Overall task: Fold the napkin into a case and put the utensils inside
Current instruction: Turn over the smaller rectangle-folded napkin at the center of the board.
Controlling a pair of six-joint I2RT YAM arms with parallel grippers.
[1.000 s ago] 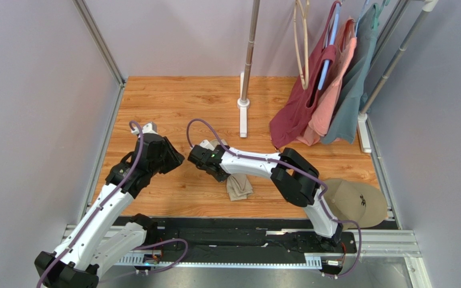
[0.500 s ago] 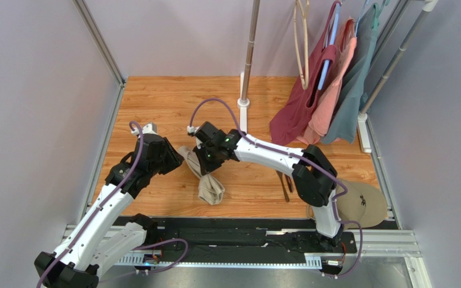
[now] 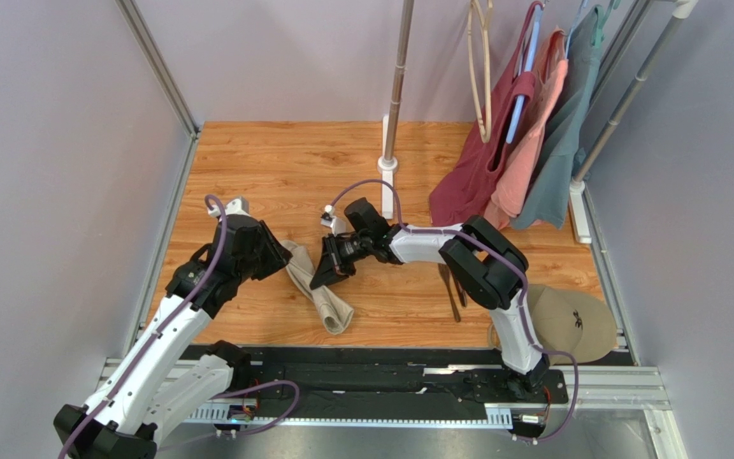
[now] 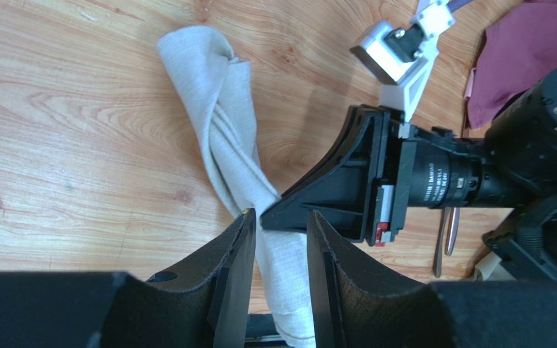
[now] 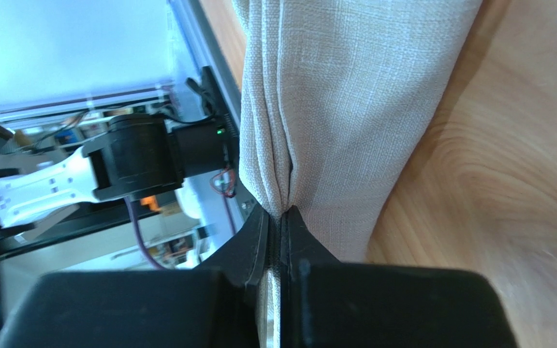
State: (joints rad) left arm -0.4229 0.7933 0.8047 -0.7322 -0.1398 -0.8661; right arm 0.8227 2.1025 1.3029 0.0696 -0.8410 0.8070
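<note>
Pale lilac-grey walls (image 3: 55,143) close in a wood-grain bench (image 3: 275,153) on three sides, a grey metal pole (image 3: 399,67) on a white foot (image 3: 387,186) stands near its far edge, and maroon, salmon and grey-teal garments (image 3: 524,163) hang from a rack (image 3: 629,86) at the far right corner, under soft, even light.

A maroon garment (image 3: 476,182), a salmon garment (image 3: 526,172) and a grey-teal garment (image 3: 560,177) hang at upper right. A metal pole (image 3: 398,86) stands top centre on the wooden tabletop (image 3: 275,153). A tan cap (image 3: 572,325) lies lower right.

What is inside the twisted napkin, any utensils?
None show: the napkin is a twisted rope of cloth, and the utensils lie apart on the table. Its inner folds are hidden.
</note>
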